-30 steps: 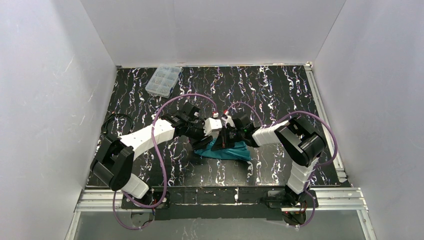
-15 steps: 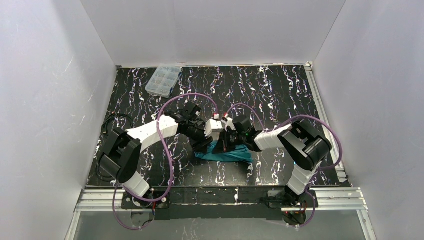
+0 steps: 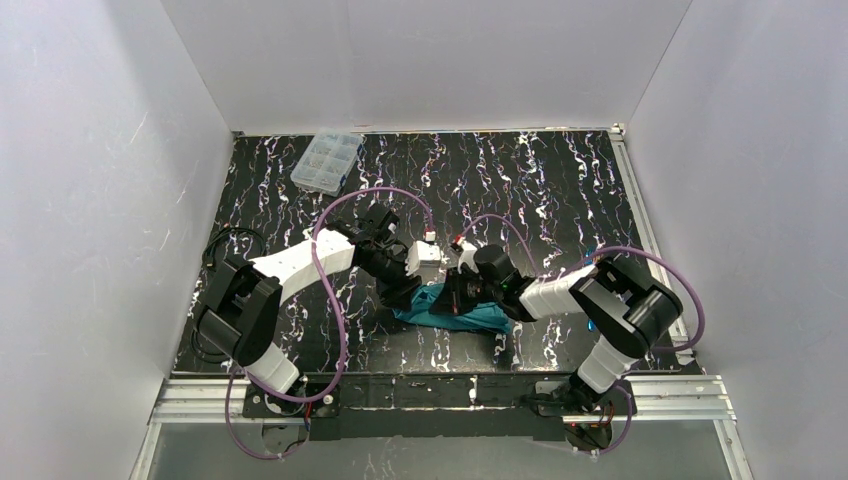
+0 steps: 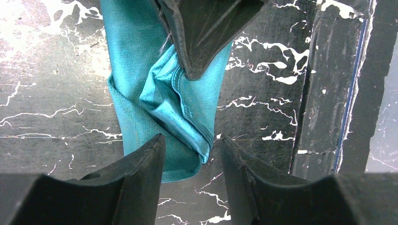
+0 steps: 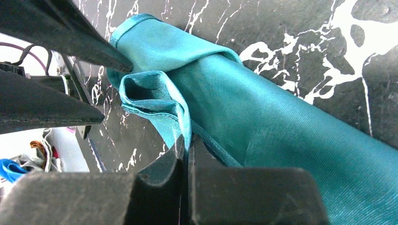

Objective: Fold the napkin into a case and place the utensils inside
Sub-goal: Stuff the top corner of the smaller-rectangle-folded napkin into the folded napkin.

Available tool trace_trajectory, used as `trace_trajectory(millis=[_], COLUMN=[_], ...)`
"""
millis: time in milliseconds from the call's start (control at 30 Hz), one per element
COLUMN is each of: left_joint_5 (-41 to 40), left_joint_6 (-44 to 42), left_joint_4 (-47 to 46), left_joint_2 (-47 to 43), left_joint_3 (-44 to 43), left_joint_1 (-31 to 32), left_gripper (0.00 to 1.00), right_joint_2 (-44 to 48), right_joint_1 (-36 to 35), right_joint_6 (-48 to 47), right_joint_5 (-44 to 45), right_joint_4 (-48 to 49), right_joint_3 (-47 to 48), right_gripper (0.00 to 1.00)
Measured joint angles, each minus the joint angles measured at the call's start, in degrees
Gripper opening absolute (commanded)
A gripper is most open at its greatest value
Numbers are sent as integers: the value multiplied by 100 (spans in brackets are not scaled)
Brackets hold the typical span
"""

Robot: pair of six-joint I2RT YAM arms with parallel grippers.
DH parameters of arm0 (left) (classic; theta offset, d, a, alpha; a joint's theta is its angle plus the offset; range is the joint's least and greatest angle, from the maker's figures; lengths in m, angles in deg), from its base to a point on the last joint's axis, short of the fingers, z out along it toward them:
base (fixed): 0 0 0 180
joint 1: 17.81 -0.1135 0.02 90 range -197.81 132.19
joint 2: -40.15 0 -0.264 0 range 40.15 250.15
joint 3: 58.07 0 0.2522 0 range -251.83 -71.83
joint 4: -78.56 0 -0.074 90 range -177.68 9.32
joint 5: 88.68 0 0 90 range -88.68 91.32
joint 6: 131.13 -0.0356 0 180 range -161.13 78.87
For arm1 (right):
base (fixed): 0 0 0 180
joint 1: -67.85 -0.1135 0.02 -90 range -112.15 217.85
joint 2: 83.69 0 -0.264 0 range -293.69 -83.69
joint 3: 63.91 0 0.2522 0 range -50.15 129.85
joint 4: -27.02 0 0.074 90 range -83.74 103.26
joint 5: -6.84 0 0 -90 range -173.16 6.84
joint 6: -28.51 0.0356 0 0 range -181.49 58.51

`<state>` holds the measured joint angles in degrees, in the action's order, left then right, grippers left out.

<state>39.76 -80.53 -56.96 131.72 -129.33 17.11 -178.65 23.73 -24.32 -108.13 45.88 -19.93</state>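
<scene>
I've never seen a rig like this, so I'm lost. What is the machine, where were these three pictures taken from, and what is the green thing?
These are two robot arms bolted at the near edge of the table, each ending in a two-finger gripper. The wide picture comes from a fixed camera above and behind them; each close-up comes from a camera on one wrist. On it lies a teal napkin, folded into a narrow band; a clear compartment box sits at the far left. The right gripper is shut on a fold of the napkin's hem. The left gripper is open at the napkin's end. Utensils show only in part, by the right arm.
</scene>
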Motion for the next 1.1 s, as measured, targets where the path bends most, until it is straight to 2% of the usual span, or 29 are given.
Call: trace_trajectory(millis=[233,533,933,967,1100], left_joint_5=[153,376,9,-33,-37], left_joint_6=[28,-2,9,13,13], left_joint_4=[42,146,-313,-341,-356], left_joint_2=[-4,-13,-15,-15,-15], left_joint_3=[0,0,52,61,63], left_joint_1=[-50,-129,-138,-138,-140], left_gripper=[51,51,52,52,37], right_joint_2=[313,568,568,568,568], right_joint_1=[-138,-216,-251,-251,-251], right_joint_6=[-146,-358,-444,-448,-472], right_joint_5=[280,385,223,203,138], right_joint_4=[330,520,673,675,702], right_joint_3=[-155,-210,-271,-282,-297], right_gripper=[1,1,1,1,1])
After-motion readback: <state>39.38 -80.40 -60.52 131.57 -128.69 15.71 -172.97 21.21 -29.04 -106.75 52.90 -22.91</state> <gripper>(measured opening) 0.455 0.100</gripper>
